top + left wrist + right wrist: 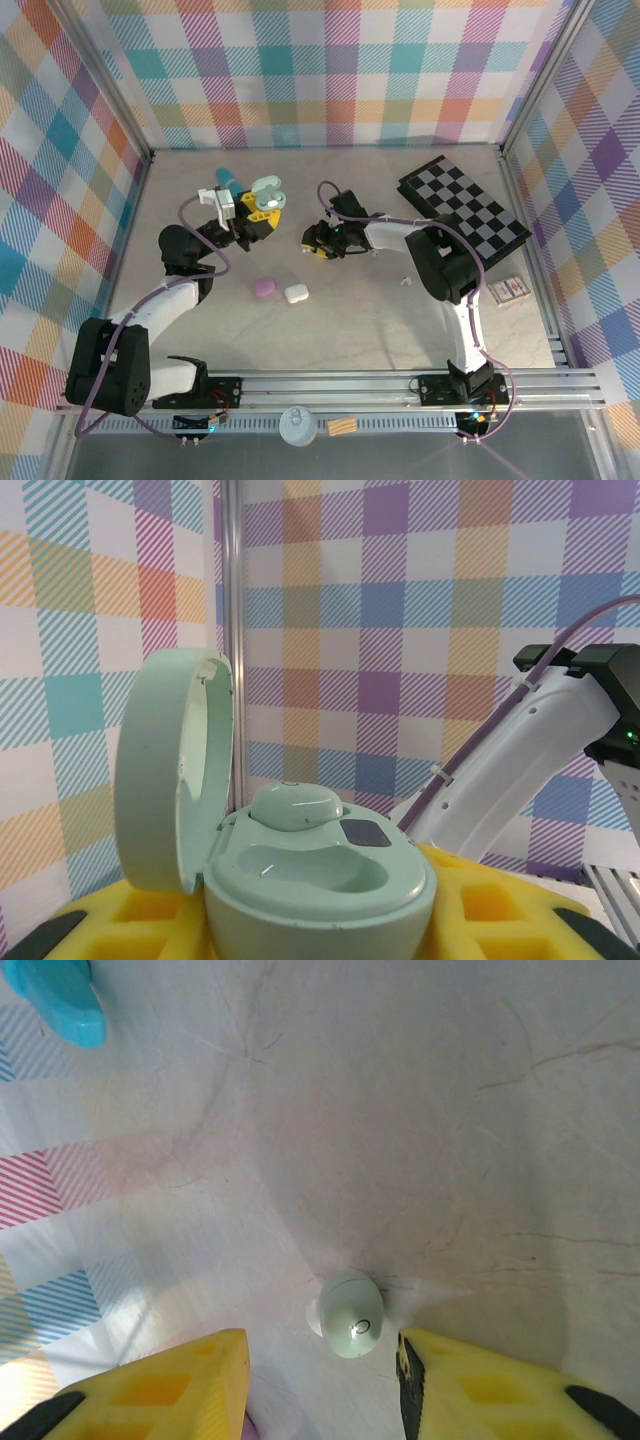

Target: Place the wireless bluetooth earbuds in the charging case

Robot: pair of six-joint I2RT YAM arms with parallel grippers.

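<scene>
**Figure: picking up the second bud of the pale green set.** In the overhead view, we see the left gripper point(258, 212) clamped on the open charging case point(320, 880), holding it clear of the table point(350, 330). The left wrist view shows the lid point(170, 780) swung upright to one side. One seated earbud point(295, 806) fills the far well, and the near empty well point(300, 867) is bare.

In the right wrist view, the right gripper point(322, 1360) is low over the table with its jaws apart. Its yellow fingers point(200, 1385) straddle a loose earbud point(350, 1327), pale green and lying flat. The bud sits nearer one finger than the other, and we see no firm contact on either side, so nothing is held there yet. A teal stick point(60, 1000) lies well apart at the edge of that view. A purple case point(263, 288) and a white case point(296, 294) rest closed near the middle of the table.

We judge the step in hand to be the grasp of this bud. The next move calls for centring the jaws and closing gently, since so small and rounded a piece may squirt sideways. The bud must then be lifted, carried to the held case and turned to match the vacant well.
</scene>
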